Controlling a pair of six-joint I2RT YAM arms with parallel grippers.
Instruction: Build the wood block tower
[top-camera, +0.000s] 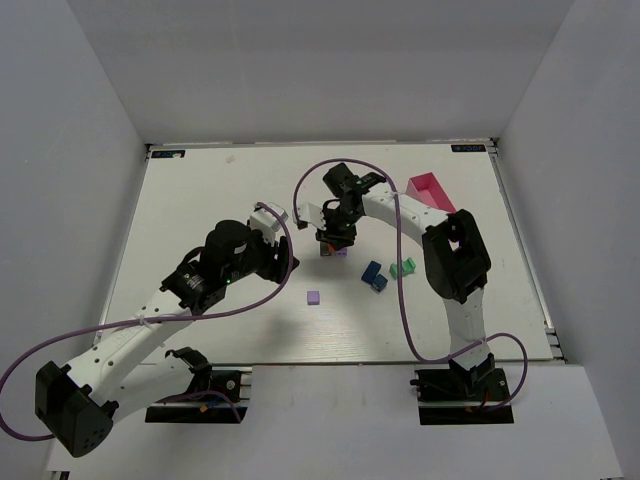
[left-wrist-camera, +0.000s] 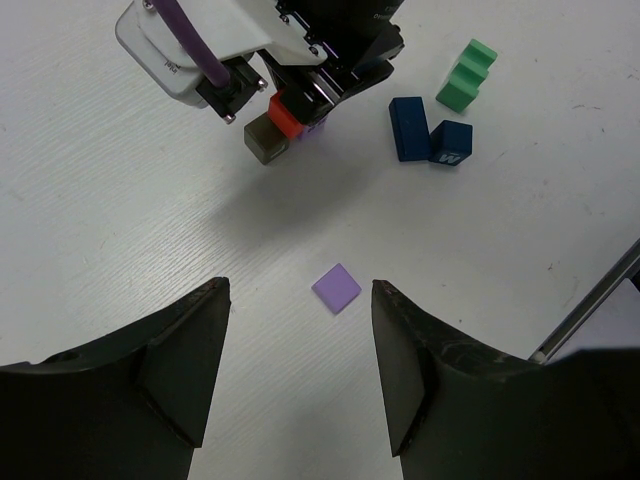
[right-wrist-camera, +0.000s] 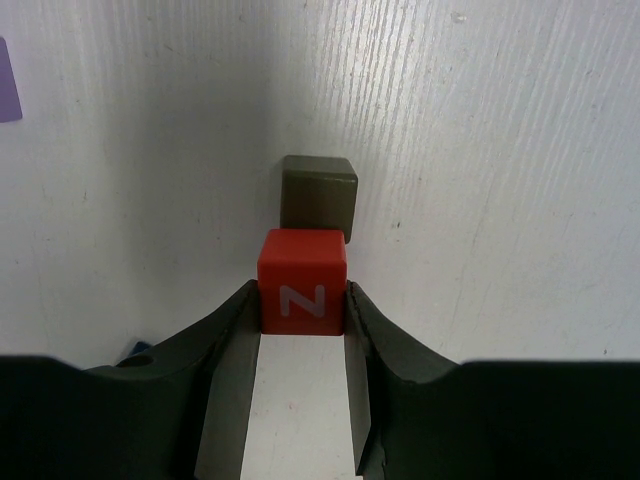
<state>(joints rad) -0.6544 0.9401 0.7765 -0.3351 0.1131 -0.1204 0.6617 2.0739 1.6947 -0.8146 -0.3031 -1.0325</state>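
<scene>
My right gripper (right-wrist-camera: 302, 300) is shut on a red block marked N (right-wrist-camera: 302, 282) and holds it just above the table, near the table's middle (top-camera: 335, 243). A dark grey block (right-wrist-camera: 318, 195) stands on the table right beyond the red one, and a purple block (left-wrist-camera: 318, 127) shows beside them. My left gripper (left-wrist-camera: 300, 300) is open and empty, hovering over a flat lilac block (left-wrist-camera: 336, 288) that lies just ahead of its fingertips, also seen from above (top-camera: 313, 297). Two blue blocks (left-wrist-camera: 407, 128) and a green block (left-wrist-camera: 467, 75) lie to the right.
A pink tray (top-camera: 432, 192) stands at the back right of the white table. The right arm's purple cable (top-camera: 402, 290) loops over the table's right half. The blue (top-camera: 375, 275) and green blocks (top-camera: 403, 267) lie close to the right arm.
</scene>
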